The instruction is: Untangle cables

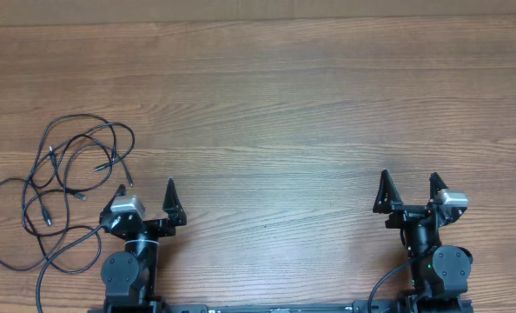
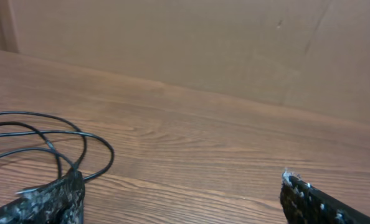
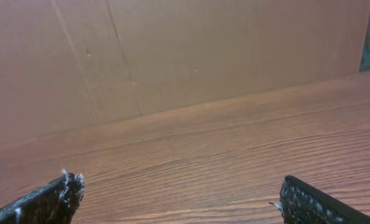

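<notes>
Thin black cables with small silver plug tips (image 1: 67, 189) are seen lying in a loose tangle of overlapping loops on the brown wood-grain table (image 1: 284, 104), towards its left side. The left gripper (image 1: 147, 198) is held wide open and empty just right of the tangle, with the nearest loops close by its left finger. The right gripper (image 1: 408, 187) is likewise spread open and empty, well apart from the cables.

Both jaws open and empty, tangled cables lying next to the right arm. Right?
No: the cables lie beside the left gripper, not the right gripper, as the overhead view shows. Both sets of jaws are open and empty.
</notes>
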